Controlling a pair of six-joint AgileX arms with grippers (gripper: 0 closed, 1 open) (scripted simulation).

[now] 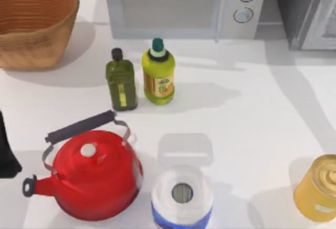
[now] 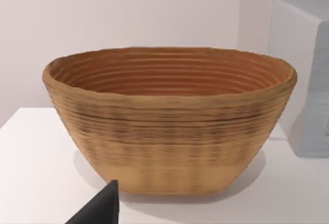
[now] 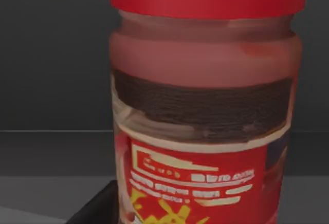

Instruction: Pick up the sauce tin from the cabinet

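With sauce tin point(image 3: 205, 106) sitting close ahead inside dark cabinet point(image 3: 51, 80), I'm lining up R arm for grasp. Can't tell finger state. Next, I judge: centring, then closing on tin.

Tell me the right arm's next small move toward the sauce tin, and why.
Probably ease straight forward a little, then close. In the right wrist view the sauce tin stands upright and very close against the cabinet's dark interior, roughly centred, so little approach seems left.

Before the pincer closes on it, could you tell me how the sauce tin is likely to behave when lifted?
The sauce tin looks rigid, so it should hold shape. Its smooth rounded side may slip. It stands upright and taller than wide, so a nudge could tip it.
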